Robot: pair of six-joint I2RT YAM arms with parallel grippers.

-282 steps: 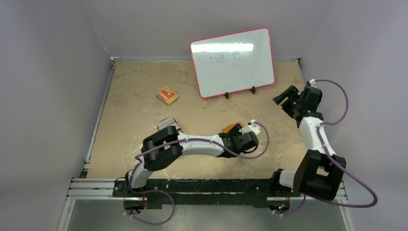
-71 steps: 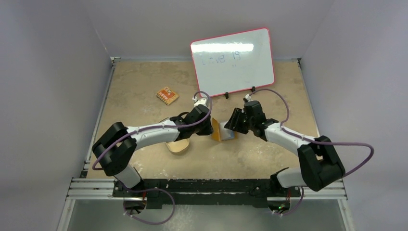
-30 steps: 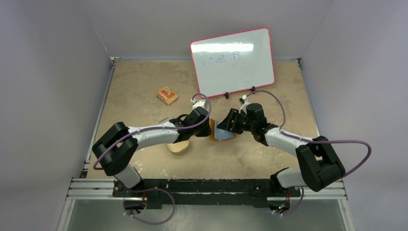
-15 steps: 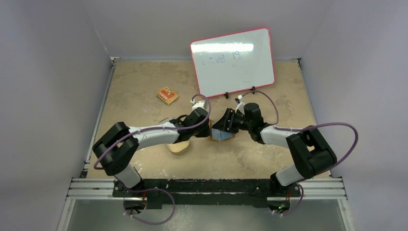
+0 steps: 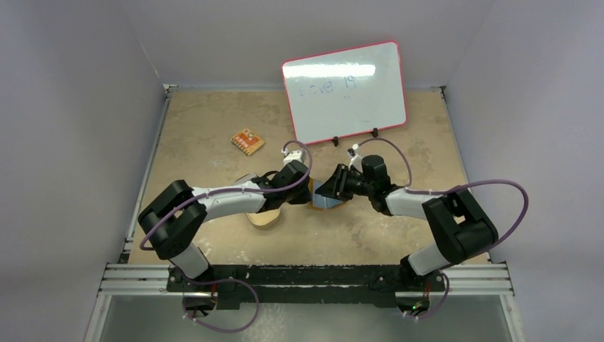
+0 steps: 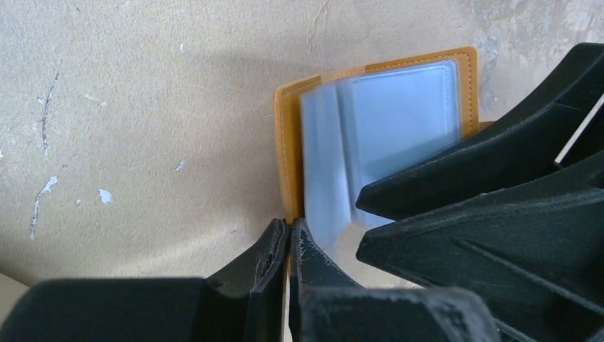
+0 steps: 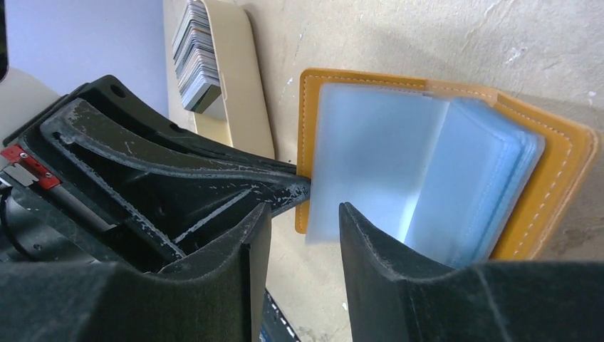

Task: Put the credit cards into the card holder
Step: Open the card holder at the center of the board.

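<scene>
My right gripper (image 7: 306, 211) has edged left onto the open card holder (image 7: 563, 178) mid-table, jaws apart astride 1 blue-grey sleeve (image 7: 370, 164), my left gripper (image 6: 288, 239) pinching its orange cover (image 6: 287, 142); the credit cards (image 7: 196, 57) wait in the tan dish (image 7: 238, 85) just left, nearer that arm.

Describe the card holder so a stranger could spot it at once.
Find the whiteboard at the back; just nearer than it, the left arm and right arm meet. The card holder is open there, plain orange with pale blue sleeves, unlike the patterned orange piece or the tan dish.
</scene>
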